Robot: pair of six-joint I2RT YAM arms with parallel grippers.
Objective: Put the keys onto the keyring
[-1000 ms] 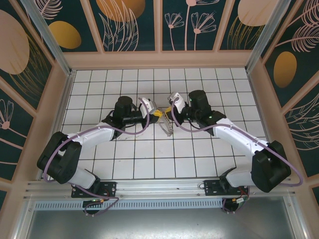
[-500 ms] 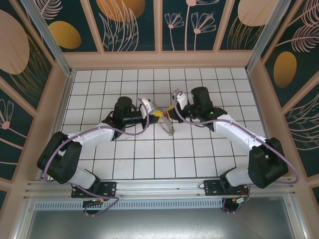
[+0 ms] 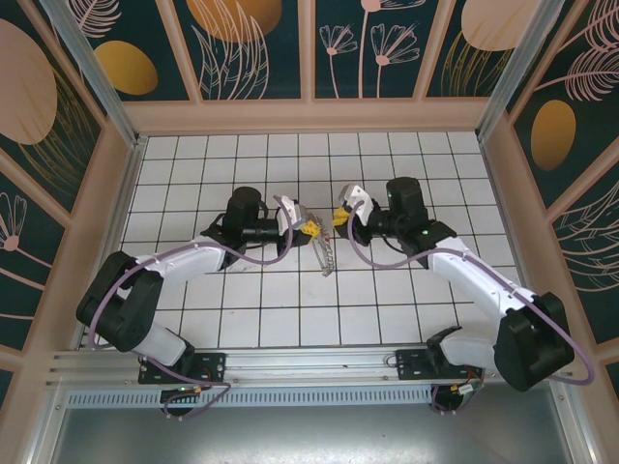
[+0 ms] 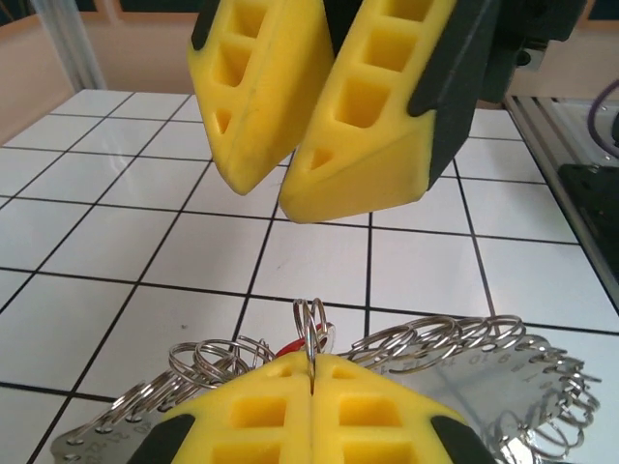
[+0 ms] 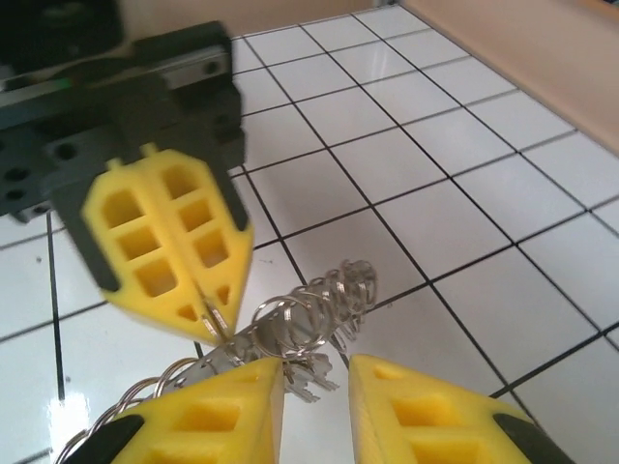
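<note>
A white-tiled tabletop [image 3: 242,309], enclosed by dark floral wall panels [image 3: 251,48], was seen from above. Near its centre the keyring [image 3: 327,253], a bundle of many small metal rings, was suspended from the left end effector [image 3: 308,228], which was placed at the bundle's 11 o'clock and was closed tight on one ring. The right end effector [image 3: 338,216] was positioned at 1 o'clock, just beside the left one, its jaws parted by a narrow gap with nothing gripped. Whether the bundle's lower end touched the tiles could not be told.
</note>
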